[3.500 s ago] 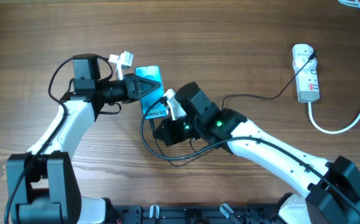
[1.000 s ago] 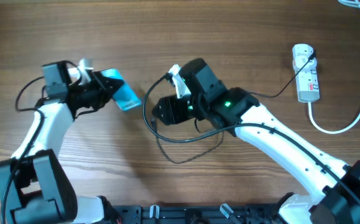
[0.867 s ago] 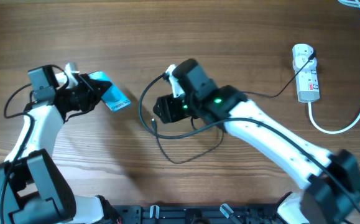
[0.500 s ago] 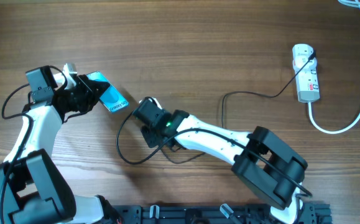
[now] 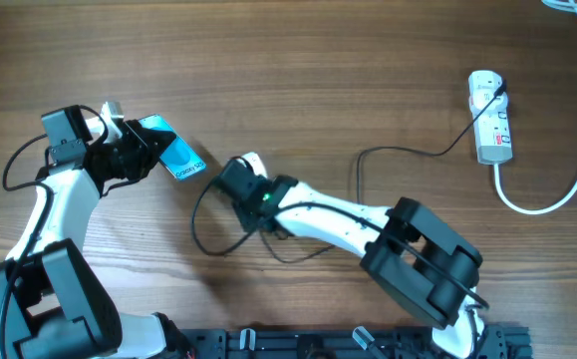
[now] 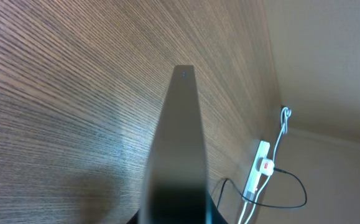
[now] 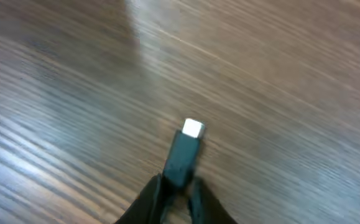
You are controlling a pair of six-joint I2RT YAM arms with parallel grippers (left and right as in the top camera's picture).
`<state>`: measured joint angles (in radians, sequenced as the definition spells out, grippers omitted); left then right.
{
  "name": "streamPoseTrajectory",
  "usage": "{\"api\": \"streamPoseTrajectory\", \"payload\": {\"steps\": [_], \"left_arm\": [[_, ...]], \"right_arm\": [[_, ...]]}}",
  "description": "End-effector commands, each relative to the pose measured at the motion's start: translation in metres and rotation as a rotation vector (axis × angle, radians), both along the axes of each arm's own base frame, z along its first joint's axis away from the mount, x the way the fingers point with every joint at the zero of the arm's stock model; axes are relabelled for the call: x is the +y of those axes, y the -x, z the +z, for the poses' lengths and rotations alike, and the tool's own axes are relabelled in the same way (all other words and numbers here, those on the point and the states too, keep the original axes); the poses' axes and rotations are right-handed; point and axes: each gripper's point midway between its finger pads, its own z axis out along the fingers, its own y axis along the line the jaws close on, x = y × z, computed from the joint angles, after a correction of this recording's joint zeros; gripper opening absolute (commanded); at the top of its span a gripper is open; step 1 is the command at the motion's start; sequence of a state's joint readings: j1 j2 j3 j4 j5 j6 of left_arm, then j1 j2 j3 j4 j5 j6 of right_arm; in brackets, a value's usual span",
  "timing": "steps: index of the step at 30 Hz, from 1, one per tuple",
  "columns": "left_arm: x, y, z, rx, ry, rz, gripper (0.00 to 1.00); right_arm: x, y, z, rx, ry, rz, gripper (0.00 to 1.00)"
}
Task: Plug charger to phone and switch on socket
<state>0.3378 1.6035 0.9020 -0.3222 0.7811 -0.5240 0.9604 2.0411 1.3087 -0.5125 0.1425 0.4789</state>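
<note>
One claw is clamped, one still closing: the left claw (image 5: pixel 148 148) on the tilted phone (image 5: pixel 178 158), held far from the socket (image 5: pixel 490 118), free end toward it; the right claw (image 7: pixel 177 186) on the charger (image 7: pixel 183 158), tip pointed away from it.

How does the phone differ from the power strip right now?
The phone has a turquoise screen; the power strip is white with red marks. The phone is held tilted in the left gripper; the power strip lies flat on the table, untouched. The power strip has a black lead plugged in; the phone has none, the right gripper still closing on the charger tip. Both are slim rectangles.
</note>
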Motion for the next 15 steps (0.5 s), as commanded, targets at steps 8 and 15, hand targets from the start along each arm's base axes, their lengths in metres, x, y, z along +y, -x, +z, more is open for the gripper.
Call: {"api": "streamPoseTrajectory", "payload": {"steps": [8,15], "left_arm": [[-0.001,0.000,0.002,-0.016,-0.003,-0.017,0.04],[-0.001,0.000,0.002,-0.016,-0.002,-0.018,0.04]], "right_arm": [[-0.117,-0.044,0.011,0.288,0.142,-0.232,0.14],[-0.091,-0.032,0.014,0.402,-0.015,-0.251,0.46]]}}
